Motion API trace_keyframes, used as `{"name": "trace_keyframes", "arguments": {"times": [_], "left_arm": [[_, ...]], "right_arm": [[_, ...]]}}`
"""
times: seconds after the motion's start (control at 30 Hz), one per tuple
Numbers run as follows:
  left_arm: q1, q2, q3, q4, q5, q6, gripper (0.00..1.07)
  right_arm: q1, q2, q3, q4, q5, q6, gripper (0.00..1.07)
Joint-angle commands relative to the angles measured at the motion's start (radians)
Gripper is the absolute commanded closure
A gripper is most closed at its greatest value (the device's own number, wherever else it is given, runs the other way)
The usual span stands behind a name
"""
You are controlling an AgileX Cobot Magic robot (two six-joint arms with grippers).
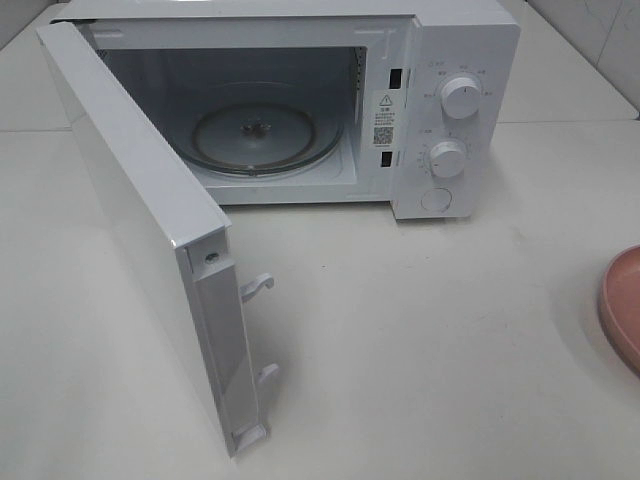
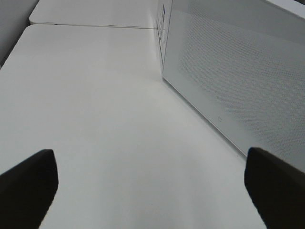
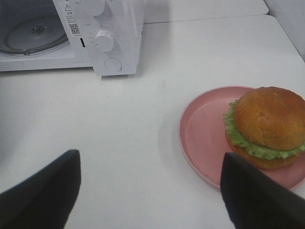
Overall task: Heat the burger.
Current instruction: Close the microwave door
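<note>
Two end effectors stand spread and empty: the left end effector [image 2: 147,188] beside the swung-open microwave door [image 2: 238,81], the right end effector [image 3: 150,193] near the burger [image 3: 267,126], which waits on its pink plate [image 3: 202,138] at the surface's right, ready for loading.

The microwave [image 1: 440,100] bears a warning-triangle sticker [image 1: 385,100] with a QR code [image 1: 384,133]; its print is unreadable.

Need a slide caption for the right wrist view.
Burger on pink plate beside the open microwave, open fingers empty.
</note>
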Motion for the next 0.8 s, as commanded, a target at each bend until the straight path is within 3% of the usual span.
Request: {"name": "trace_keyframes", "arguments": {"times": [0.03, 0.2, 0.23, 0.27, 0.33, 0.37, 0.43, 0.53, 0.57, 0.63, 0.67, 0.73, 0.8], "left_arm": [[0.000, -0.019, -0.023, -0.006, -0.055, -0.003, 0.07], [0.000, 0.037, -0.034, -0.004, -0.180, -0.003, 0.17], [0.000, 0.053, -0.034, -0.004, -0.196, -0.003, 0.27], [0.000, 0.053, -0.034, -0.004, -0.196, -0.003, 0.27], [0.000, 0.108, -0.034, -0.002, -0.241, -0.003, 0.46], [0.000, 0.108, -0.034, -0.002, -0.241, -0.003, 0.46], [0.000, 0.191, -0.034, 0.000, -0.323, -0.003, 0.70], [0.000, 0.211, -0.034, 0.000, -0.344, -0.003, 0.76], [0.000, 0.263, -0.034, -0.001, -0.389, -0.003, 0.88], [0.000, 0.286, -0.034, -0.001, -0.405, -0.003, 0.93], [0.000, 0.340, -0.032, 0.000, -0.455, 0.004, 1.04], [0.000, 0.365, -0.029, 0.000, -0.489, 0.005, 1.07], [0.000, 0.439, 0.013, 0.000, -0.674, 0.005, 1.07]], "right_arm": [[-0.006, -0.028, 0.002, 0.000, -0.004, 0.008, 0.31], [-0.006, -0.028, 0.002, 0.000, -0.004, 0.008, 0.31], [-0.006, -0.028, 0.002, 0.000, -0.004, 0.008, 0.31], [-0.006, -0.028, 0.002, 0.000, -0.004, 0.008, 0.31], [-0.006, -0.028, 0.002, 0.000, -0.004, 0.008, 0.31], [-0.006, -0.028, 0.002, 0.000, -0.004, 0.008, 0.31], [-0.006, -0.028, 0.002, 0.000, -0.004, 0.008, 0.31], [-0.006, -0.028, 0.002, 0.000, -0.004, 0.008, 0.31], [-0.006, -0.028, 0.002, 0.000, -0.004, 0.008, 0.31], [-0.006, -0.028, 0.002, 0.000, -0.004, 0.008, 0.31], [-0.006, -0.028, 0.002, 0.000, -0.004, 0.008, 0.31], [-0.006, -0.028, 0.002, 0.000, -0.004, 0.008, 0.31], [-0.006, -0.028, 0.002, 0.000, -0.004, 0.008, 0.31]]}}
